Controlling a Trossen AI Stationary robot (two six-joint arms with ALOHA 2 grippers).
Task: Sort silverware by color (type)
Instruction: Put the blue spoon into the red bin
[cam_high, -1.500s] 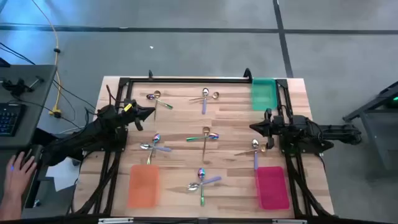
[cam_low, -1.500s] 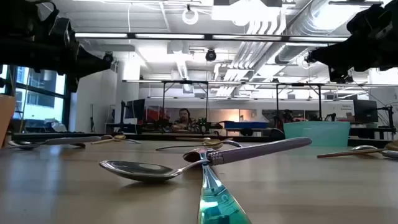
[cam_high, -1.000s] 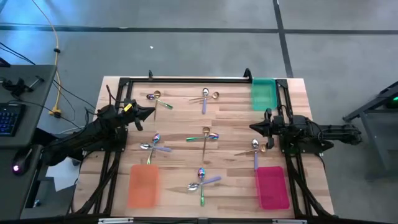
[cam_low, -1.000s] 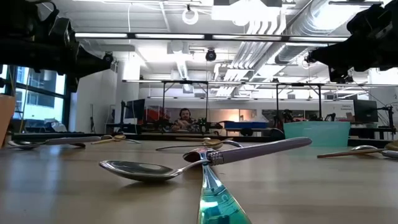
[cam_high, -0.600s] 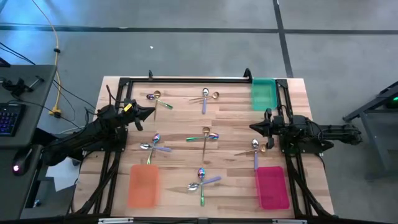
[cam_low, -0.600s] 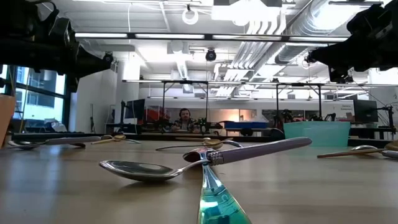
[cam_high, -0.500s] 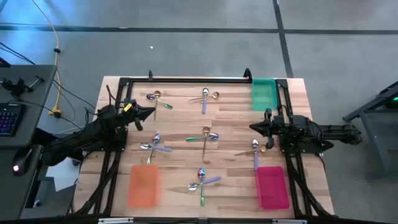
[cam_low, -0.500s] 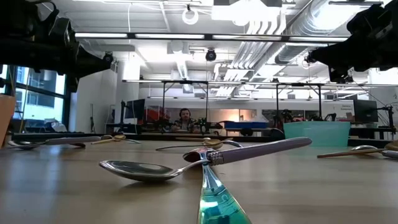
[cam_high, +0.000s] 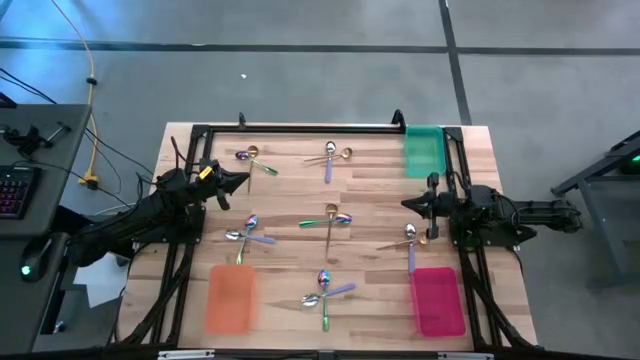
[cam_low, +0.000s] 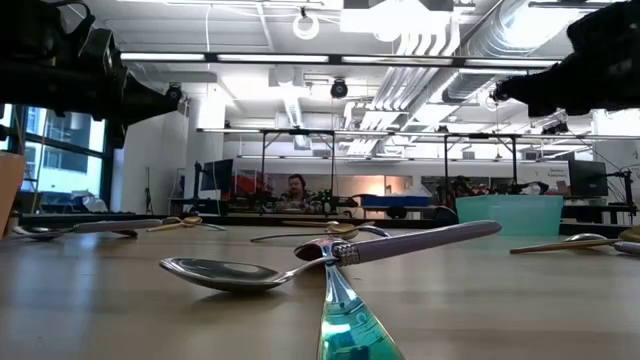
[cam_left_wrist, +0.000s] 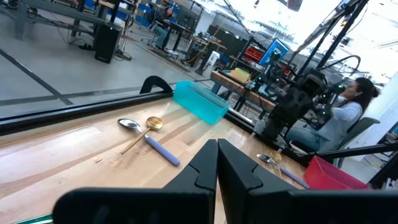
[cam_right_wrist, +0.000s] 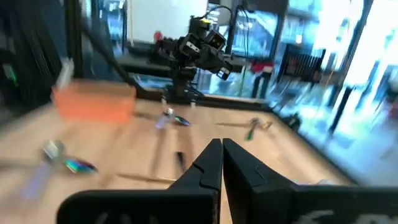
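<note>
The silverware lies in several small crossed clusters on the wooden table: silver, gold and rainbow spoons at the far left (cam_high: 250, 157), far middle (cam_high: 332, 155), left of centre (cam_high: 248, 232), centre (cam_high: 330, 220), right (cam_high: 412, 238) and near middle (cam_high: 325, 290). My left gripper (cam_high: 246, 178) hovers shut above the table's left side, pointing level toward the middle. My right gripper (cam_high: 404, 204) hovers shut above the right side, pointing level toward the left. In the wrist views the left fingers (cam_left_wrist: 205, 168) and the right fingers (cam_right_wrist: 208, 163) meet with nothing between them.
A green tray (cam_high: 423, 150) sits at the far right corner, an orange tray (cam_high: 231, 298) at the near left, a pink tray (cam_high: 437, 300) at the near right. A black frame (cam_high: 300, 128) runs along the far edge. People sit in the room behind.
My right gripper has rolled about its own pointing line while staying in place and shut; its outline in the low view has changed. The spoons and trays lie as before.
</note>
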